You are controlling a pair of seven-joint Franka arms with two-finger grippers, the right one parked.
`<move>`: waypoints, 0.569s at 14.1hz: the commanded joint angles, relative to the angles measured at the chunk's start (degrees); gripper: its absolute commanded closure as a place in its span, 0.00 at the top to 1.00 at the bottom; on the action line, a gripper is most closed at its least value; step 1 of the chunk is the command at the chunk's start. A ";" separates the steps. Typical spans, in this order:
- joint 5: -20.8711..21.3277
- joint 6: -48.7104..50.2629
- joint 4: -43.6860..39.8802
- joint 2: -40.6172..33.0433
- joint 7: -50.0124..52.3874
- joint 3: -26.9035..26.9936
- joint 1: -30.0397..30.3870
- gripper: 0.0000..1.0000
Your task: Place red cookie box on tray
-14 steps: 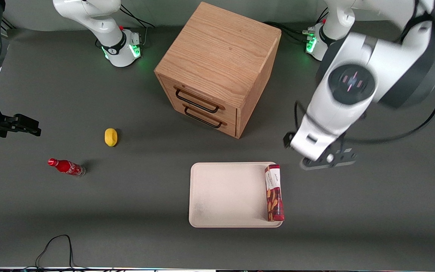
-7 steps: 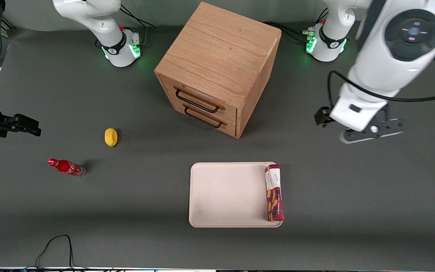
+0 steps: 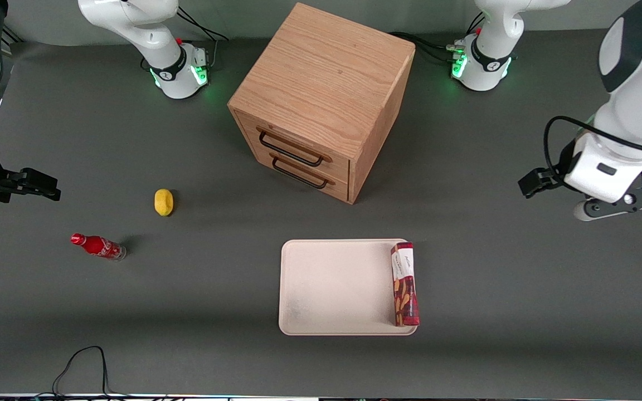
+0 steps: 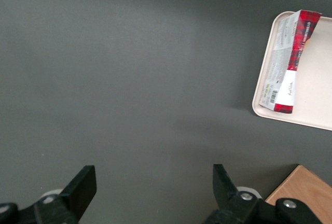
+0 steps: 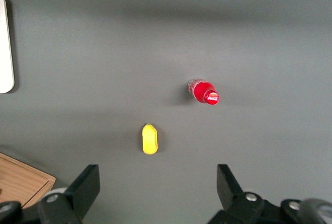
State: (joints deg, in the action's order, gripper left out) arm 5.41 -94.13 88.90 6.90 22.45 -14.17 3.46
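Note:
The red cookie box [image 3: 404, 284] rests inside the cream tray [image 3: 332, 289], along the tray's rim toward the working arm's end of the table. In the left wrist view the red cookie box [image 4: 288, 63] shows a white label side, lying on the tray [image 4: 311, 97] at its edge. My left gripper [image 3: 622, 207] hangs well above the table, far off toward the working arm's end and farther from the front camera than the tray. The gripper [image 4: 153, 190] is open over bare grey table, with nothing between its fingers.
A wooden two-drawer cabinet [image 3: 321, 100], both drawers shut, stands farther from the camera than the tray. A yellow lemon [image 3: 163, 201] and a small red soda bottle [image 3: 98, 246] lie toward the parked arm's end. A black cable [image 3: 81, 362] loops at the table's near edge.
My left arm has swung away from the tray toward the working arm's end of the table. The cookie box has stayed where it was on the tray.

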 commanded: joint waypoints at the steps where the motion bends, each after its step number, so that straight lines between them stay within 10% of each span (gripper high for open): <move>1: -4.16 -2.55 5.23 -5.14 -6.60 0.54 4.52 1.00; 8: -5.77 -2.55 4.09 -6.20 -13.57 12.59 -2.32 1.00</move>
State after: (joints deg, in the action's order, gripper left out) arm 0.20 -95.35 91.32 2.46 9.69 -2.73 3.20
